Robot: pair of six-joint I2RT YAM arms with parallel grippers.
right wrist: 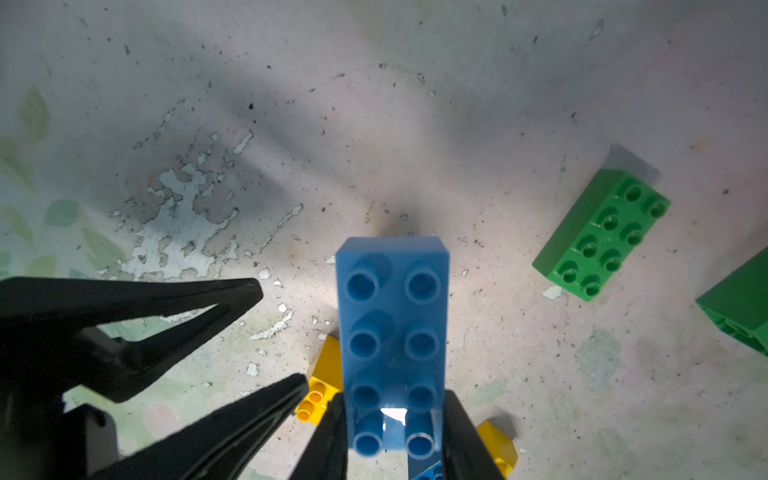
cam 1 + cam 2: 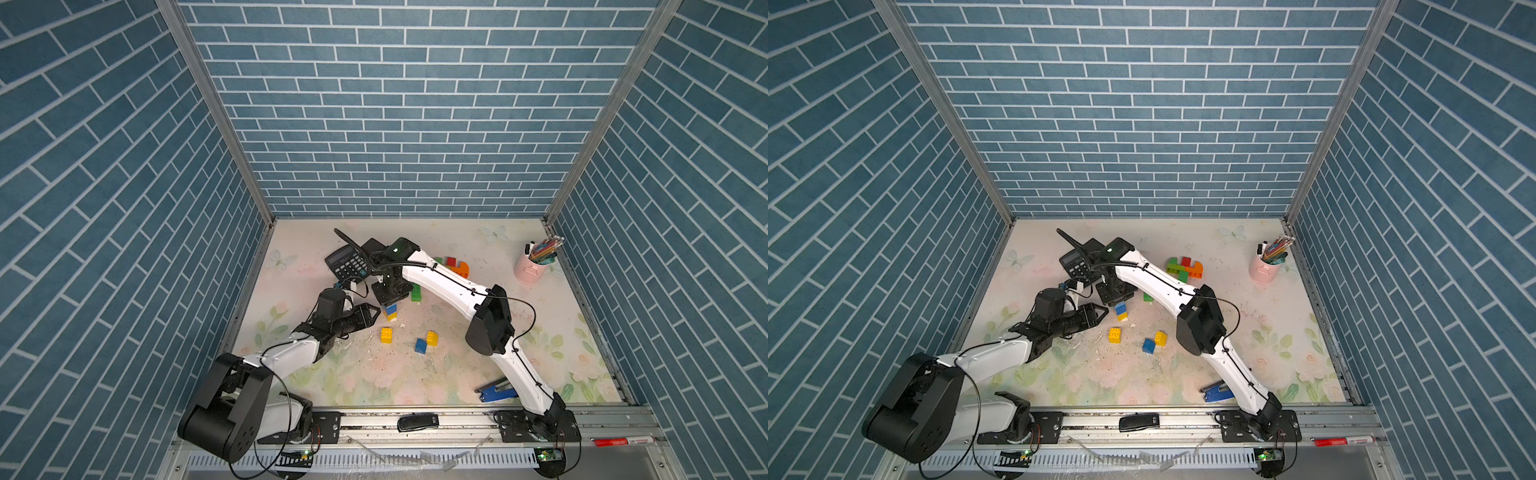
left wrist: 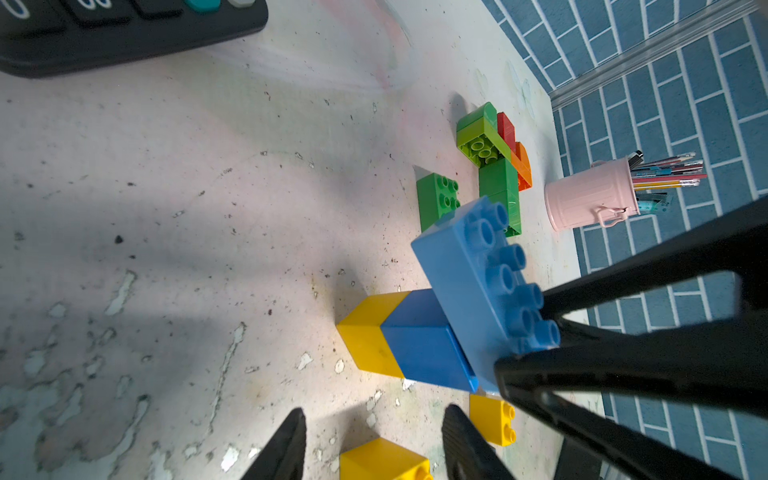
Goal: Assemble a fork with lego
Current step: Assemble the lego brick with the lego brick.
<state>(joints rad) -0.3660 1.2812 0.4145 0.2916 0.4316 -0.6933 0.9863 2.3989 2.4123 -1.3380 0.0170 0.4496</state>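
Blue brick-pattern walls [image 2: 395, 104] on three sides, worn floral desk [image 2: 457, 374] with flaked patches.

Right arm [image 2: 449, 286] reaches across to the desk's middle. Left arm [image 2: 286, 353] comes in low from the near-left corner.

Clutter:
- calculator [image 2: 347, 264] at the back, partly under the right arm
- blue stapler [image 2: 496, 392] near the front, beside the right arm's base
- pink pen cup [image 2: 530, 268] at back right

Lego:
- Joined cluster [image 2: 1185, 268] of green, lime, red and orange, at the back between the calculator and the cup.
- Loose oblong green brick [image 1: 602, 241] just in front of the cluster.
- Long blue brick [image 1: 392, 332] mid-desk, studs up, with the right claw [image 1: 392, 415] closed on its near end, one finger on each long side.
- That end sits on a blue square brick [image 3: 424, 345] stacked on a yellow brick [image 3: 365, 332], and the rest overhangs. Can't tell if it's pressed home.
- Nearer the front, a lone yellow brick [image 2: 386, 335].
- Beside that, a second yellow [image 2: 432, 338] touching a small blue one [image 2: 420, 345].

Left claw [image 3: 374, 411] is just beside the stack with its tips pointing at it. It's partly open, with a clear gap between the fingers and nothing gripped.
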